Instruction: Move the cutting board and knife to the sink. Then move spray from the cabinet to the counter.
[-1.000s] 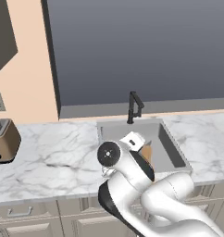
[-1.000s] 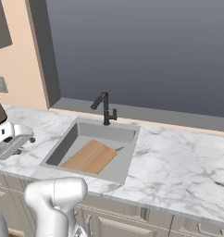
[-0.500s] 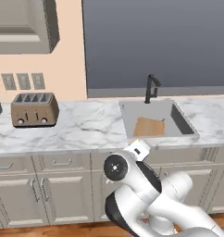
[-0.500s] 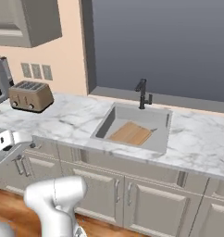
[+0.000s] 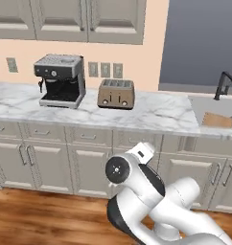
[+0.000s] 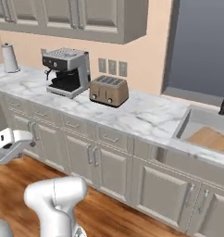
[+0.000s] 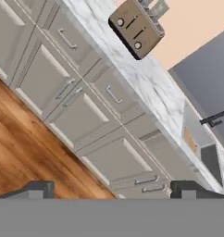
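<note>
Left base view: white marble counter with grey veins (image 5: 161,112) running across, with a black-and-silver coffee machine (image 5: 60,80) and a boxy brown toaster (image 5: 116,94) side by side on it, well left of the grey recessed sink (image 5: 216,117). Flat light-brown wooden cutting board (image 5: 217,119) lying down in the basin, black angular faucet (image 5: 225,83) behind it. Beige wall cabinets (image 5: 89,19) up top, doors closed.

Right base view: same counter (image 6: 146,115), toaster (image 6: 108,90) and coffee machine (image 6: 65,71); board (image 6: 210,139) flat inside the sink (image 6: 204,132) at far right. Pale paper towel holder (image 6: 10,58) at the far left end.

Hand view: two-finger gripper (image 7: 111,190) with dark tips spread wide apart, holding nothing, hanging over wooden floor (image 7: 21,148) before the base cabinets. Board (image 7: 189,140) a small tan sliver in the sink (image 7: 202,148). Knife too small to make out anywhere.
</note>
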